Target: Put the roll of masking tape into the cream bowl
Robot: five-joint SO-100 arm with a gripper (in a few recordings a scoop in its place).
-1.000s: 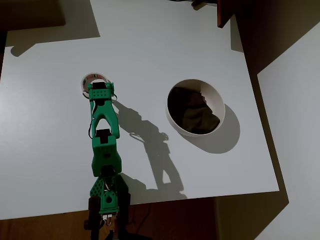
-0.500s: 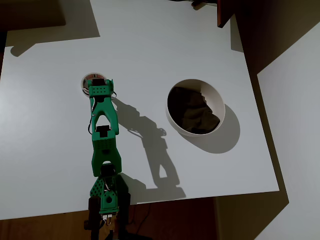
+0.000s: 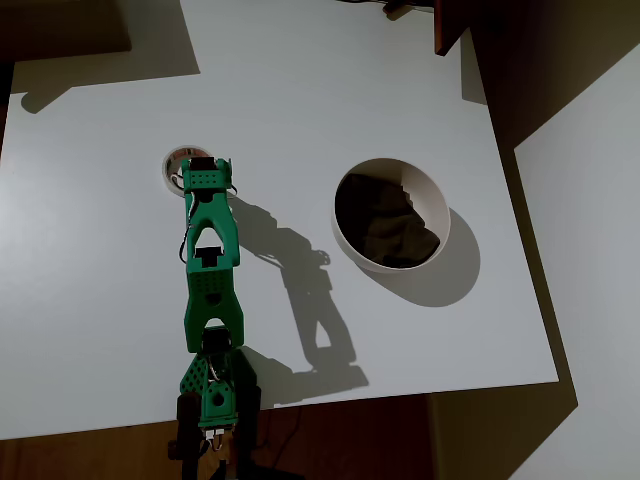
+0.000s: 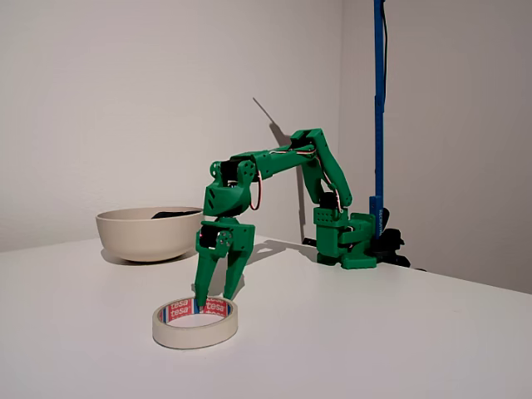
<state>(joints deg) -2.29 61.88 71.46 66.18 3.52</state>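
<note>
**Now at the tape roll**

I see my green end effector (image 4: 214, 301) pointing down, fingers parted, tips at the far rim of the roll of masking tape (image 4: 195, 322), which lies flat on the white table (image 4: 399, 332). Well apart sits the cream bowl (image 3: 391, 214).

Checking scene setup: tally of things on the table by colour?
Cream-white: 2, the roll of masking tape and the cream bowl
Green: 1, the arm with its gripper
Total: 3
</note>
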